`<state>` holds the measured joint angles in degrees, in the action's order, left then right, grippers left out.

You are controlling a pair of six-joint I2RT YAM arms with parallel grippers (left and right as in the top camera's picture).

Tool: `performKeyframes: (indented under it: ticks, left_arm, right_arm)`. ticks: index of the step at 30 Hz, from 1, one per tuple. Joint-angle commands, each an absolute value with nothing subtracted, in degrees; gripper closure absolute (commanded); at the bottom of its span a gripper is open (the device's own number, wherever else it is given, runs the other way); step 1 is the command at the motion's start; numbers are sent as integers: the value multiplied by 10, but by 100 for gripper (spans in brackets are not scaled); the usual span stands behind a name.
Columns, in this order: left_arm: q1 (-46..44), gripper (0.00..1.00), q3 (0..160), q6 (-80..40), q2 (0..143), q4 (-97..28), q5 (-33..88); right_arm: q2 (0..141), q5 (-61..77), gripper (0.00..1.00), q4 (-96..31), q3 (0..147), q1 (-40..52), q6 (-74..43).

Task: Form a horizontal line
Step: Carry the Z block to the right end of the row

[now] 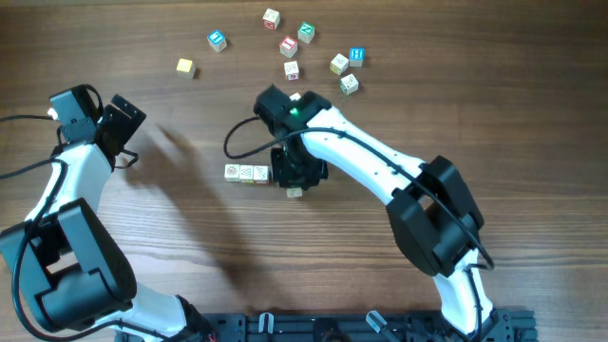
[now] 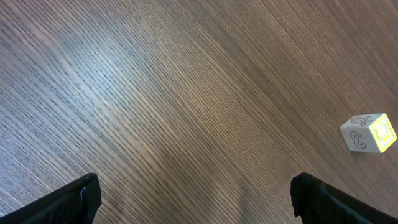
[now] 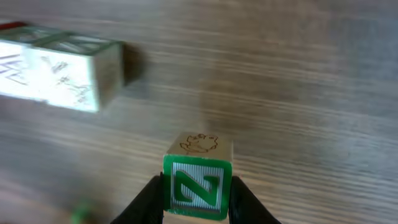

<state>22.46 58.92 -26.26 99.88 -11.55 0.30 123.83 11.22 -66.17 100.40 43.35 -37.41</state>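
Note:
A short row of three cream-white letter cubes [image 1: 246,173] lies on the table mid-left; its right end shows in the right wrist view [image 3: 59,73]. My right gripper [image 1: 296,182] hovers just right of that row, shut on a green-faced N cube [image 3: 198,185], which peeks out below the gripper in the overhead view [image 1: 294,192]. The held cube is apart from the row. My left gripper [image 1: 122,128] is open and empty far left, over bare wood [image 2: 196,199]. A yellow-faced cube [image 2: 369,132] lies to its right.
Several loose cubes are scattered at the back: yellow [image 1: 185,66], blue [image 1: 218,40], white [image 1: 272,17], green [image 1: 306,31], red [image 1: 289,45], pink-white [image 1: 292,69], blue [image 1: 356,56], two more [image 1: 344,74]. The right arm [image 1: 380,166] crosses the middle.

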Motion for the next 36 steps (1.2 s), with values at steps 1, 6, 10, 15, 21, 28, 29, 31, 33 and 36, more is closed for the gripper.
performKeyframes:
  ticks: [1,6,10,15,21,28,29,31,33,36]
  left_arm:
    - [227,0,594,-262,1003,-114,-1]
    - [227,0,594,-262,1003,-114,-1]
    - [227,0,594,-262,1003,-114,-1]
    - [227,0,594,-262,1003,-114,-1]
    - [227,0,594,-262,1003,-114,-1]
    - [227,0,594,-262,1003,-114,-1]
    - [227,0,594,-262,1003,-114,-1]
    - [227,0,594,-262,1003,-114,-1]
    - [227,0,594,-262,1003,-114,-1]
    - [227,0,594,-262,1003,-114,-1]
  right_arm:
    - [1240,93,89,-602,959,435,-426]
    - [1240,86,84,-525,917,438,-424]
    - [1240,63,83,-501,900,438,-424]
    - [1241,64,70,-490,899,438,-424]
    - [1239,74,39,-475,906,435,-419]
    - [1192,112,29,-476,930,394,-404]
    - [1183,112,27,-475,930,388,-392]
    - [1181,112,8,-478,930,380,-373]
    - [1181,107,0,-478,930,379,-372]
    - [1182,99,11,-480,930,379,-360]
